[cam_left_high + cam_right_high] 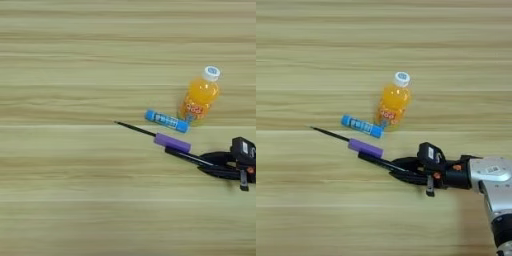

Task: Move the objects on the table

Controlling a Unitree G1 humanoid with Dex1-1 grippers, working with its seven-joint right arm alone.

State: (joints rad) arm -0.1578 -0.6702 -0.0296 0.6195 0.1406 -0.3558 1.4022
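Note:
An orange juice bottle (393, 105) with a white cap stands at the centre of the table (316, 60), cap up. Beside its base lies a short blue tube (361, 126). Below that, a long thin black pen (331, 134) runs diagonally down to the right, and a small purple cylinder (365, 147) rests against its left end. My right gripper (395, 167) reaches in from the right, low over the table. Its two black fingers (408, 161) meet around the pen's right end, shut on it. The silver forearm (496, 185) shows at the right edge.

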